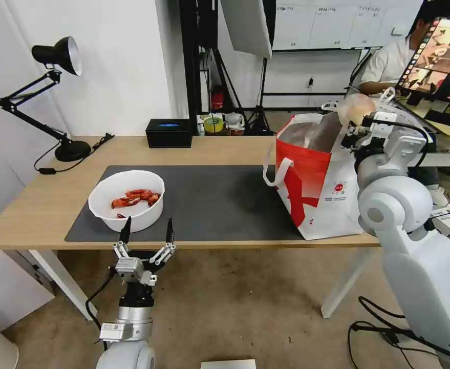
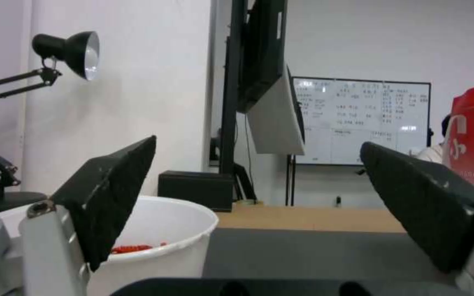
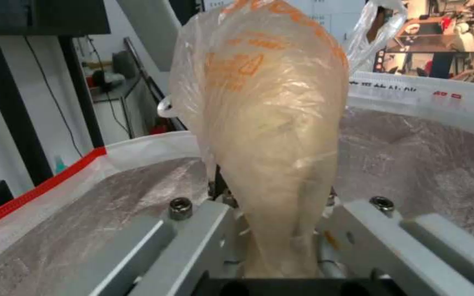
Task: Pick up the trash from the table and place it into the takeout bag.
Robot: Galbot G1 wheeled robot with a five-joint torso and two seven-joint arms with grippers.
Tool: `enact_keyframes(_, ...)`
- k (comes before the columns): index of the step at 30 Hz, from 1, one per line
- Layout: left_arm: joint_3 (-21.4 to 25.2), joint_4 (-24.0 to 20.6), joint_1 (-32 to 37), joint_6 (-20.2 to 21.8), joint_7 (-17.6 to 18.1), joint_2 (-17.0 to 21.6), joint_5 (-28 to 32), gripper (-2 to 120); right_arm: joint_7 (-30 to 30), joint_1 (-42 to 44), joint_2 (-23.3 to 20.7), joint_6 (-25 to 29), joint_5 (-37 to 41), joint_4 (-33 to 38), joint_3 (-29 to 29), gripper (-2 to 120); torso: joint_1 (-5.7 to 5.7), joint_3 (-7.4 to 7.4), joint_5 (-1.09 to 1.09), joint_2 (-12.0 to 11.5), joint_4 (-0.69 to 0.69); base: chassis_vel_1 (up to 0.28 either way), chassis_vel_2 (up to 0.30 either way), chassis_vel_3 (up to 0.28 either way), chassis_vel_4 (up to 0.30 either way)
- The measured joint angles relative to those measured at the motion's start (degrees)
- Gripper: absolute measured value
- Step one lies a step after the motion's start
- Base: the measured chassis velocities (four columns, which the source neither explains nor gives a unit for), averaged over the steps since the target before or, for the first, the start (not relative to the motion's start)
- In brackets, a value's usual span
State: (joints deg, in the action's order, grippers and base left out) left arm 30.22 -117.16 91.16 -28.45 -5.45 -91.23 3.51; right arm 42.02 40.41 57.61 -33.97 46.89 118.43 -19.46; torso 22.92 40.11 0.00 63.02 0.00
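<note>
beige lump: a beige lump in a clear bag (image 3: 270, 135) with orange print is clenched in the right gripper (image 1: 360, 123); it stands up out of the gripper, up by the bag's far right corner.
right gripper: raised at the right end of the table, over the open mouth of the takeout bag (image 1: 317, 179); the right wrist view looks past the lump into the silver foil lining.
takeout bag: white and red, upright on the right end of the table (image 1: 50, 200), partly on the dark grey mat (image 1: 219, 200), its white strap handle hanging on the left side.
left gripper: the left gripper (image 1: 147, 230) hangs at the near edge of the table, fingers spread wide with nothing between them, just near of the white bowl (image 1: 127, 199).
white bowl: on the left part of the mat, red crayfish shells (image 1: 135, 197) lying in it; it touches neither gripper.
other things: a black desk lamp (image 1: 56, 56) at the far left corner and a small black box (image 1: 168, 133) at the far edge, both well apart from the work.
step in hand: by my reading, the drop of the lump into the bag.
next move: it calls for the lump to be clear inside the rim before the fingers let go, since the thin plastic could catch on the gripper.
left to do: the bowl is still out on the mat.
</note>
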Motion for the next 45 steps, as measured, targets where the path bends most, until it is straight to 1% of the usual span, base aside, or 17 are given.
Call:
enact_keyframes(7,-0.2,0.0,-0.12,-0.01,0.01,-0.01,-0.01,100,0.54,0.43,-0.15,-0.4,-0.19,0.19,-0.17,6,0.0,0.0,0.0,0.0,0.0,0.0,0.0,0.0,0.0)
enact_keyframes(9,-0.21,0.07,-0.22,-0.01,0.0,-0.02,-0.01,100,0.57,0.71,-0.06,-0.47,-0.45,0.34,-0.26,14,0.0,0.0,0.0,0.0,0.0,0.0,0.0,0.0,0.0)
enact_keyframes(11,-0.21,0.11,-0.24,-0.01,0.0,-0.01,-0.01,100,0.58,0.74,-0.01,-0.48,-0.51,0.35,-0.26,18,0.0,0.0,0.0,0.0,0.0,0.0,0.0,0.0,0.0)
enact_keyframes(13,-0.19,0.2,-0.28,-0.01,0.0,-0.01,-0.01,100,0.57,0.73,0.2,-0.49,-0.69,0.33,-0.26,29,0.0,0.0,0.0,0.0,0.0,0.0,0.0,0.0,0.0)
enact_keyframes(14,-0.19,0.2,-0.28,-0.01,0.0,-0.01,-0.01,100,0.57,0.73,0.2,-0.49,-0.69,0.33,-0.26,29,0.0,0.0,0.0,0.0,0.0,0.0,0.0,0.0,0.0)
enact_keyframes(17,-0.11,0.26,-0.36,-0.01,0.01,-0.02,-0.02,100,0.58,0.52,0.54,-0.49,-0.82,0.2,-0.22,44,0.0,0.0,0.0,0.0,0.0,0.0,0.0,0.0,0.0)
enact_keyframes(18,-0.11,0.26,-0.36,-0.01,0.01,-0.02,-0.02,100,0.58,0.52,0.54,-0.49,-0.82,0.2,-0.22,44,0.0,0.0,0.0,0.0,0.0,0.0,0.0,0.0,0.0)
enact_keyframes(21,-0.09,0.4,-0.45,-0.01,0.01,-0.02,-0.01,100,0.59,0.45,0.7,-0.49,-0.87,0.17,-0.22,59,0.0,0.0,0.0,0.0,0.0,0.0,0.0,0.0,0.0)
enact_keyframes(22,-0.09,0.4,-0.45,-0.01,0.01,-0.02,-0.01,100,0.59,0.45,0.7,-0.49,-0.87,0.17,-0.22,59,0.0,0.0,0.0,0.0,0.0,0.0,0.0,0.0,0.0)
enact_keyframes(25,-0.09,0.52,-0.59,-0.02,0.01,-0.02,-0.01,100,0.62,0.45,0.7,-0.47,-0.88,0.15,-0.39,74,0.0,0.0,0.0,0.0,0.0,0.0,0.0,0.0,0.0)
enact_keyframes(26,-0.09,0.52,-0.59,-0.02,0.01,-0.02,-0.01,100,0.62,0.45,0.7,-0.47,-0.88,0.15,-0.39,74,0.0,0.0,0.0,0.0,0.0,0.0,0.0,0.0,0.0)
enact_keyframes(28,-0.14,0.57,-0.65,-0.01,0.01,-0.02,-0.01,100,0.64,0.43,0.71,-0.42,-0.88,0.13,-0.54,82,0.0,0.0,0.0,0.0,0.0,0.0,0.0,0.0,0.0)
enact_keyframes(29,-0.14,0.57,-0.65,-0.01,0.01,-0.02,-0.01,100,0.64,0.43,0.71,-0.42,-0.88,0.13,-0.54,82,0.0,0.0,0.0,0.0,0.0,0.0,0.0,0.0,0.0)
enact_keyframes(30,-0.14,0.58,-0.69,-0.01,0.01,-0.02,-0.01,100,0.66,0.43,0.71,-0.4,-0.88,0.11,-0.61,89,0.0,0.0,0.0,0.0,0.0,0.0,0.0,0.0,0.0)
enact_keyframes(32,-0.15,0.58,-0.69,-0.01,0.01,-0.01,-0.02,100,0.67,0.43,0.7,-0.33,-0.88,0.04,-0.72,96,0.0,0.0,0.0,0.0,0.0,0.0,0.0,0.0,0.0)
enact_keyframes(36,-0.15,0.58,-0.65,0.01,0.01,-0.02,-0.08,100,0.74,0.33,0.76,-0.21,-0.88,-0.11,-0.8,100,0.0,0.0,0.0,0.0,0.0,0.0,0.0,0.0,0.0)
enact_keyframes(45,-0.14,0.59,-0.65,0.03,0.0,-0.03,-0.1,100,0.5,0.2,0.79,-0.06,-0.91,0.1,-0.79,100,0.0,0.0,0.0,0.0,0.0,0.0,0.0,0.0,0.0)
